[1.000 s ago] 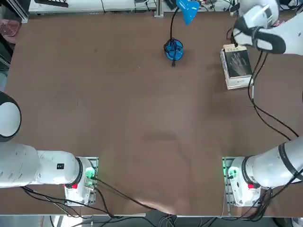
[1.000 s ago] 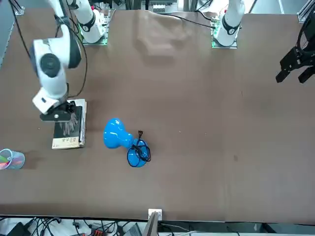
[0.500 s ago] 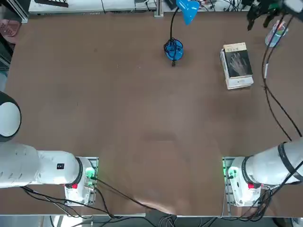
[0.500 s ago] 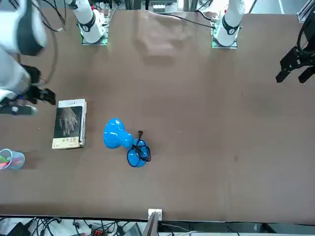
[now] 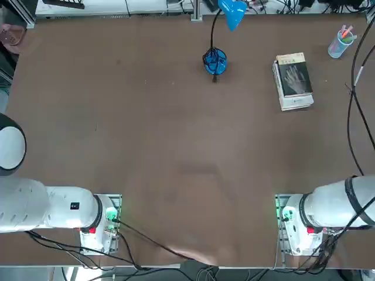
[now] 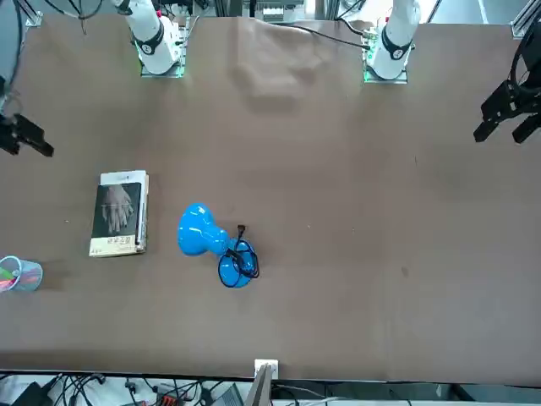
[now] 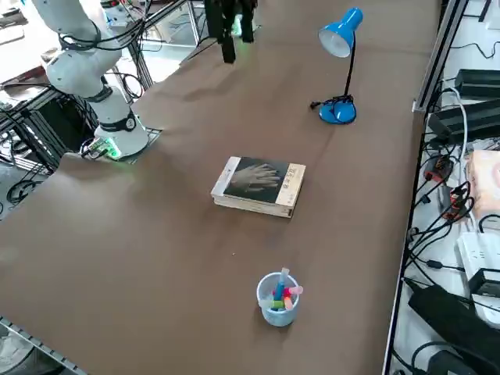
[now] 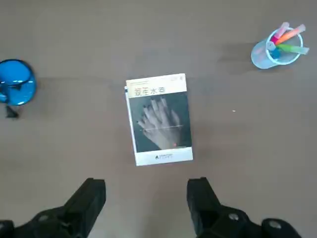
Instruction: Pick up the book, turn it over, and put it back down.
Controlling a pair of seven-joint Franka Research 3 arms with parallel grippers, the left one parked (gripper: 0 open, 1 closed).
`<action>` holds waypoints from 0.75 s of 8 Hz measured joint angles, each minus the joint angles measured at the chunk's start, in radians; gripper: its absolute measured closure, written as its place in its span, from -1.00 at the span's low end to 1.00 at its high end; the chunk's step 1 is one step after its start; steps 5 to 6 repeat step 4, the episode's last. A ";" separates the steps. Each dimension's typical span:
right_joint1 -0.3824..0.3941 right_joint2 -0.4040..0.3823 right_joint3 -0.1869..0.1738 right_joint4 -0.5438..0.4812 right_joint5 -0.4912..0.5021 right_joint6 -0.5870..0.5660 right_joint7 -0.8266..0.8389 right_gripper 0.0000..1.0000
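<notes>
Directly below the right gripper [image 8: 146, 198], well apart from it, on the brown table [image 5: 164, 140]: the book [image 8: 158, 119], flat, hand-picture face up, cream band at its far end from the fingers [image 8: 91, 198]. Spread wide, those fingers, pinching nothing, hanging high above the surface; at the edge of the front view, only dark fingertips in sight. Long axis of the book running away from the gripper, roughly square to the line between the two fingertips, so a straight descent would straddle the narrow width. Lying well below the fingertips rather than between them. Judging by the face now up, already turned over and set back down. Off to one side of the gripper, the blue desk lamp [image 5: 215, 61]; off to the other side, near the table edge, the small cup of coloured pens [image 8: 275, 48].
</notes>
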State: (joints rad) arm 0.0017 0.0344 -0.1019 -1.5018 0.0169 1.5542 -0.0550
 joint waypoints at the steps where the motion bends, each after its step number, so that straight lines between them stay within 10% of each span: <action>1: 0.001 -0.028 0.012 0.001 0.001 -0.032 0.000 -1.00; 6: 0.018 -0.077 0.038 -0.032 0.001 -0.061 0.013 -1.00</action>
